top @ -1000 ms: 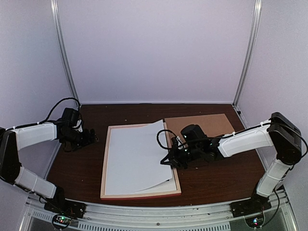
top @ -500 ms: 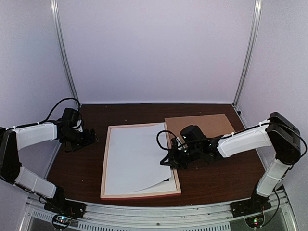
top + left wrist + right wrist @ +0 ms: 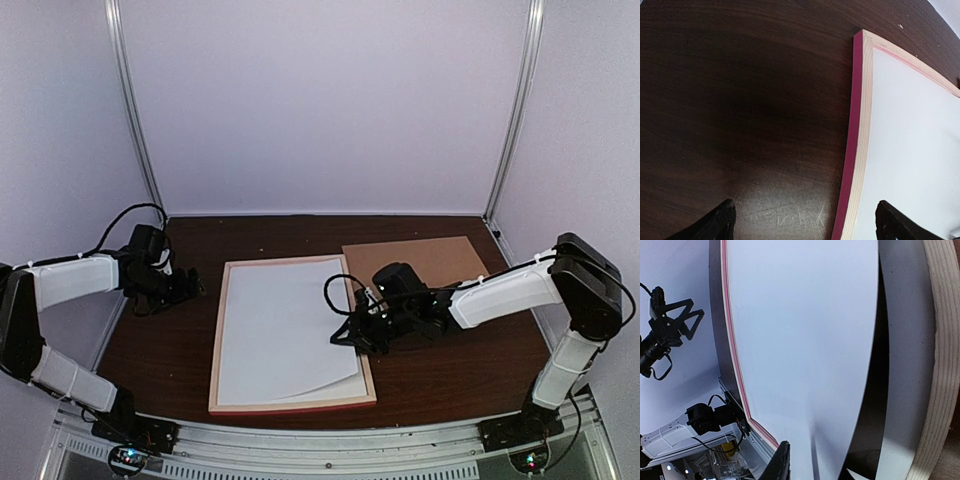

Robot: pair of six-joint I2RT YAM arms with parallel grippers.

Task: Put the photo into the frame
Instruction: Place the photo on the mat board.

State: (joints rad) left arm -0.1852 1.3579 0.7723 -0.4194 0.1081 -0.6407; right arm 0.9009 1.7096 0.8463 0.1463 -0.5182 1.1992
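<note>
My right pincer [image 3: 350, 336] sits at the right bar of the frame [image 3: 218, 340]. Its 2 fingers are a little parted, astride the right edge of the photo [image 3: 285, 330] (whether they touch it I cannot tell). The photo lies white back up inside the frame, its near right corner slightly lifted. My left pincer [image 3: 192, 288] is spread wide over the table [image 3: 450, 375], left of the frame and apart from it.

Soft, diffuse light, no hard shadows overhead. Left wrist: dull sheen on bench [image 3: 775, 212]; frame [image 3: 860, 125] edge bows from lens distortion. Right wrist: photo [image 3: 800, 340] whites washed out.
</note>
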